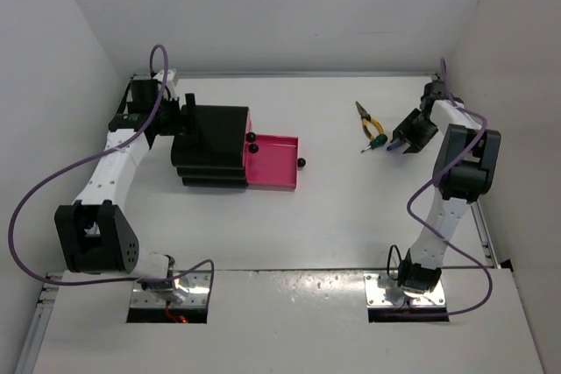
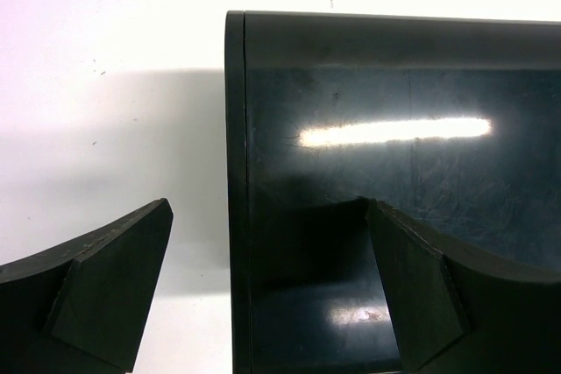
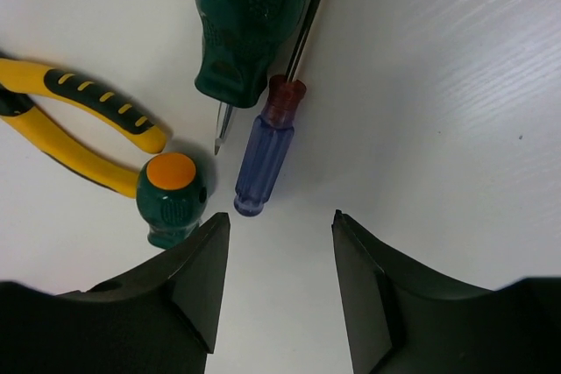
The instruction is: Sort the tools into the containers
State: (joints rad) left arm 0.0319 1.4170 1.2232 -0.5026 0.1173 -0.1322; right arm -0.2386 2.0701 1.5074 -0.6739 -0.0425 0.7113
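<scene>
1. Right tool (image 3: 279, 221) sits closest in its wrist view. Its jaws are spread with nothing between them, and it is poised low over the surface (image 1: 342, 216), just short of the cluster.
2. At its 12 o'clock lies the blue-handled screwdriver (image 3: 263, 159), butt end toward the gap. The large green screwdriver (image 3: 250, 24) is beyond it at 11 o'clock. The orange-capped screwdriver (image 3: 171, 194) is at 10 o'clock, close to one finger, and the yellow pliers (image 3: 79, 120) are at 9 o'clock.
3. The step looks like the approach for a pick. Next, the right tool should centre on the blue handle, lower, and close without catching the orange-capped neighbour.
4. Overhead, the black cabinet (image 1: 210, 142) stands at 9 o'clock. One pink drawer (image 1: 272, 164) is pulled out toward 3 o'clock, and its floor looks bare. The other drawers are shut, so their contents are hidden.
5. Left tool (image 2: 267, 208) is released. Its jaws are spread astride the cabinet's edge, probably to steady it.
</scene>
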